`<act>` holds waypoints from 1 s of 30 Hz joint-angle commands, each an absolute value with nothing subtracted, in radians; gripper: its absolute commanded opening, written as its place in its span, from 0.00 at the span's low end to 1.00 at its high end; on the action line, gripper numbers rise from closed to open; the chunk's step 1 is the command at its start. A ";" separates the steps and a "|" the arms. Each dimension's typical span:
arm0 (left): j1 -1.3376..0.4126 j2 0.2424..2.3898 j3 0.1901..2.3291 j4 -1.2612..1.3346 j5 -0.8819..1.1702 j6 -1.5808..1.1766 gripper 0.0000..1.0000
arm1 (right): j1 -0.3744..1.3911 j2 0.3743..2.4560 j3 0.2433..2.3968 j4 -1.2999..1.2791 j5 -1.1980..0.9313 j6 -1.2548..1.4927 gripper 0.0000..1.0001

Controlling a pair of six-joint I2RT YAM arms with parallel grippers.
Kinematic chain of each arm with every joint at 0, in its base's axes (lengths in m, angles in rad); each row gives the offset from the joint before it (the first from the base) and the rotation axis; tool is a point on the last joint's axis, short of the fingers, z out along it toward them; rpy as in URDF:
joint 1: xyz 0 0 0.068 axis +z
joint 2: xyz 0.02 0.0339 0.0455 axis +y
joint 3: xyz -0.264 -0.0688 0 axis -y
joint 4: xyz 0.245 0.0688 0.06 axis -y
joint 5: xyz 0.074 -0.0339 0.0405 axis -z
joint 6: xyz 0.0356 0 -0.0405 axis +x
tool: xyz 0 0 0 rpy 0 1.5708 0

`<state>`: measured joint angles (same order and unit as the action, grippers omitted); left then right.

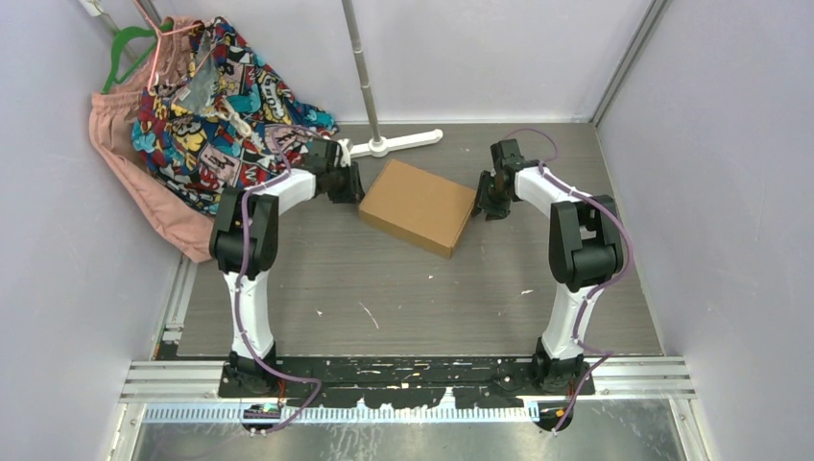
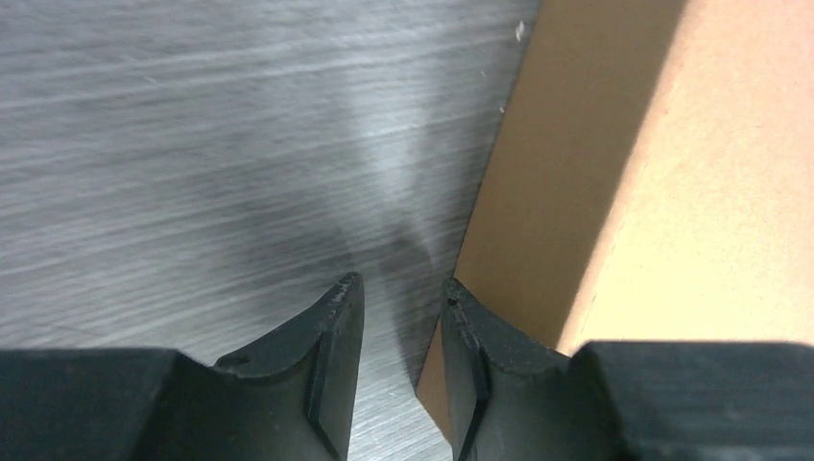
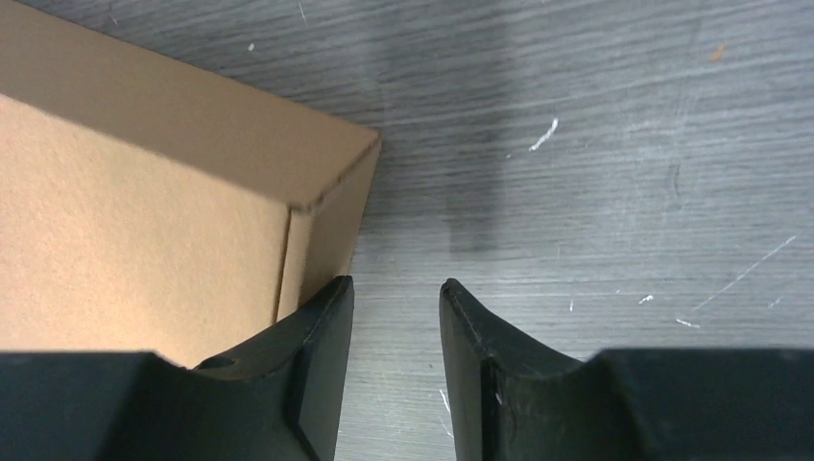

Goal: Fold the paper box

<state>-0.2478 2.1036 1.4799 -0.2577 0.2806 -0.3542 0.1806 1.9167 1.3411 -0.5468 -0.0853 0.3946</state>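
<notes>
Top external view: grey wood-grain table, white-scuffed, between pale lilac walls; the folded brown box lies near its far edge, midway. Left fingers and right fingers stand spread, empty, flanking the box. Comic-print cloth at the far left corner: lettering unreadable.

Lab booth: plain partition walls

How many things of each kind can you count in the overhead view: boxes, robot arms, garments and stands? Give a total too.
paper box: 1
robot arms: 2 (left arm, right arm)
garments: 2 (patterned garment, pink garment)
white stand: 1
Total: 6
</notes>
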 commanded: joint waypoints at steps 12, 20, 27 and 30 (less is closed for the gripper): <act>-0.328 1.838 1.210 -0.304 0.084 -0.306 0.36 | 0.189 1.909 1.395 -0.538 -0.079 0.383 0.44; -0.301 1.518 1.210 -0.418 0.059 -0.305 0.51 | 0.168 1.504 1.208 -0.487 -0.005 0.359 0.80; -0.299 1.158 1.298 -0.580 -0.006 -0.302 1.00 | 0.169 1.182 1.283 -0.554 -0.007 0.322 1.00; -0.298 1.057 1.367 -0.631 -0.049 -0.303 1.00 | 0.170 1.103 1.372 -0.581 0.037 0.329 1.00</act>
<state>-0.2996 1.1717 1.2774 -0.5358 0.0181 -0.3099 0.1699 1.1816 1.2610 -0.5575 -0.0200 0.3454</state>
